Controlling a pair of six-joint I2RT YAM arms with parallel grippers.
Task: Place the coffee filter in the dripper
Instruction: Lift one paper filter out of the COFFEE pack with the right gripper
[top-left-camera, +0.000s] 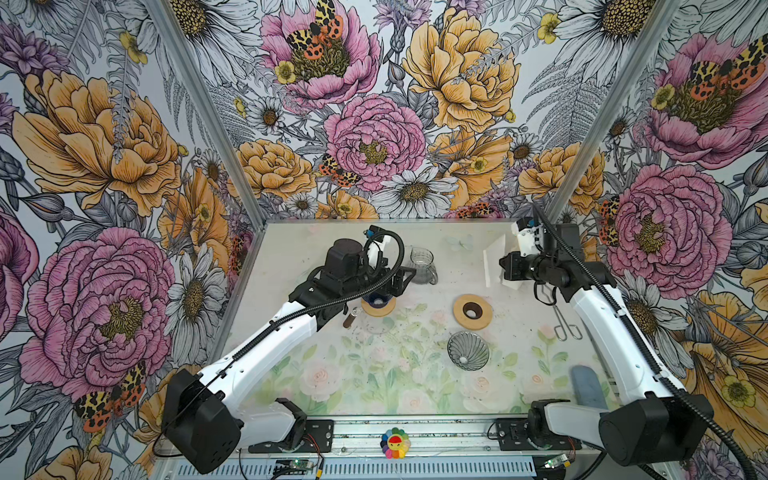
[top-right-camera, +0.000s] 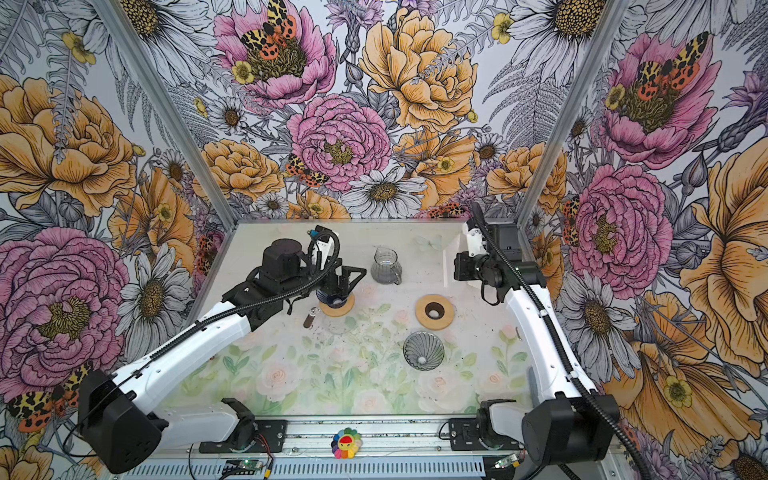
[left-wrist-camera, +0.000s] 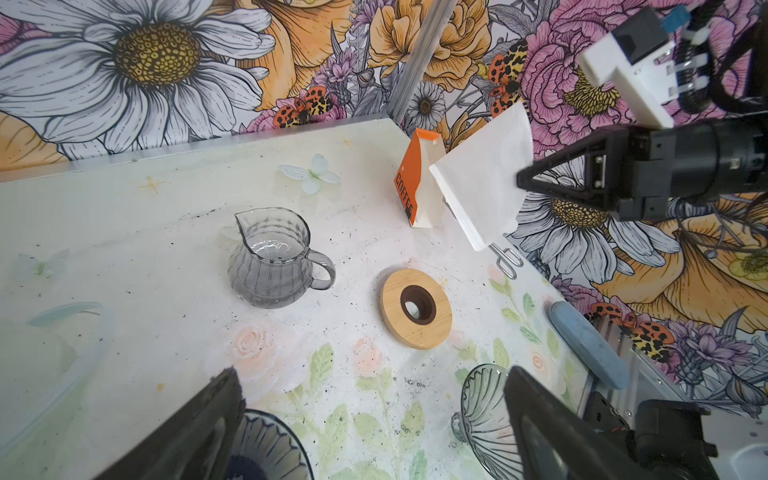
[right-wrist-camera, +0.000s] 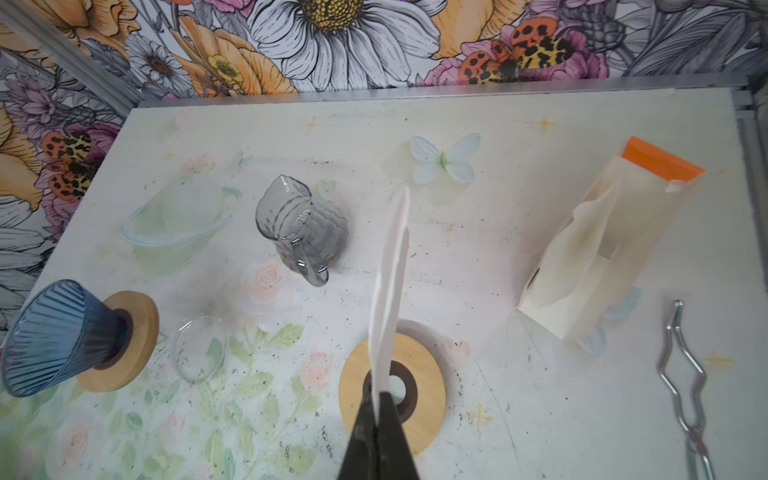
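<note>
My right gripper (top-left-camera: 503, 266) (right-wrist-camera: 380, 399) is shut on a white paper coffee filter (top-left-camera: 493, 262) (left-wrist-camera: 486, 183) and holds it in the air at the back right; in the right wrist view the coffee filter (right-wrist-camera: 390, 282) shows edge-on. A blue ribbed dripper (top-left-camera: 376, 300) (right-wrist-camera: 62, 336) stands on a wooden ring at the left. My left gripper (top-left-camera: 388, 291) (left-wrist-camera: 374, 436) hangs open just over it, holding nothing. A grey glass dripper (top-left-camera: 468, 350) (left-wrist-camera: 486, 411) lies on the table right of centre.
A second wooden ring (top-left-camera: 472, 311) lies below the held filter. A glass pitcher (top-left-camera: 422, 266) stands at the back middle. An orange-topped filter box (right-wrist-camera: 602, 257), metal tongs (top-left-camera: 565, 328) and a blue pad (top-left-camera: 588, 386) are on the right. A small brown cylinder (top-left-camera: 348, 321) lies near the blue dripper.
</note>
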